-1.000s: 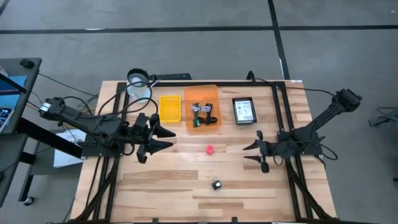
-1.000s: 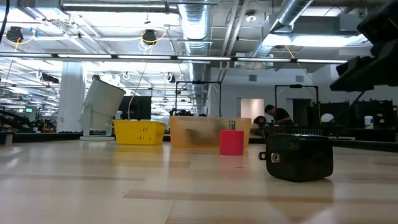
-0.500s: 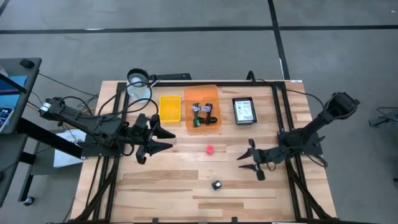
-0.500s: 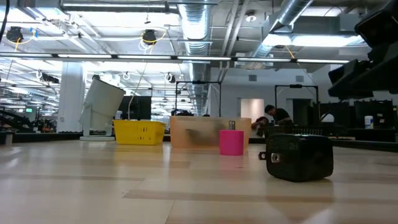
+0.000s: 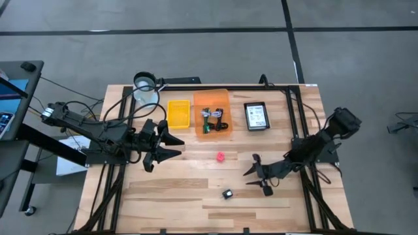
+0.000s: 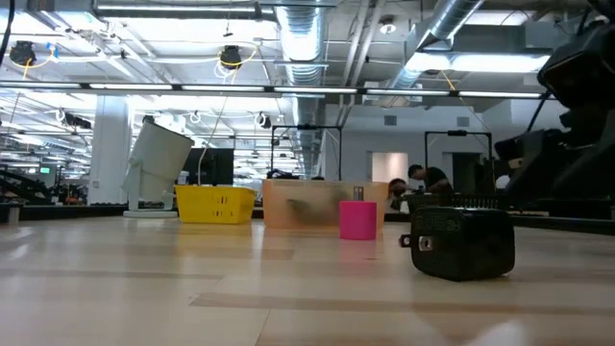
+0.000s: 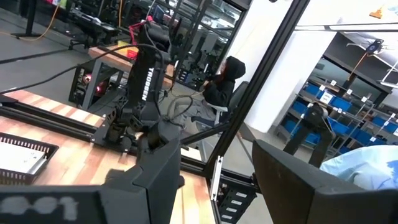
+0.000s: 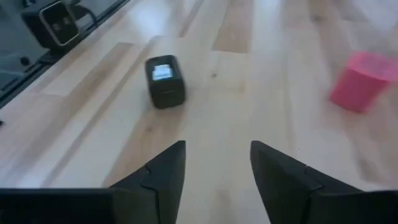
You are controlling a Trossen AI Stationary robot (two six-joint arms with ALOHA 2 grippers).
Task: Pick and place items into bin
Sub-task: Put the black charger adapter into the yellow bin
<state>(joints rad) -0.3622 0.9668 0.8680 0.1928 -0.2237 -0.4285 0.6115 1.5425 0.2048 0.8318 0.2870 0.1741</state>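
Note:
A tiny black block (image 5: 227, 194) with a pale label sits on the wood near the table's near edge; it also shows in the low view (image 6: 461, 242) and the right wrist view (image 8: 165, 81). A small pink piece (image 5: 221, 156) (image 8: 362, 81) stands at mid-table. The orange bin (image 5: 213, 112) at the far side holds black and green cables. A white card in a black tray (image 5: 256, 116) lies right of it. My right gripper (image 5: 255, 178) (image 8: 216, 163) is open, above the table, right of the black block and apart from it. My left gripper (image 5: 171, 145) is open, at the table's left.
A yellow bin (image 5: 178, 113) stands left of the orange one, with a clear cup (image 5: 146, 88) at the far left corner. Black frame rails (image 5: 297, 130) run along both table sides. Bare wood lies between the block and the pink piece.
My right gripper has moved toward the table's left and near edge, closing on the black block, staying open. The left arm and all objects have kept still.

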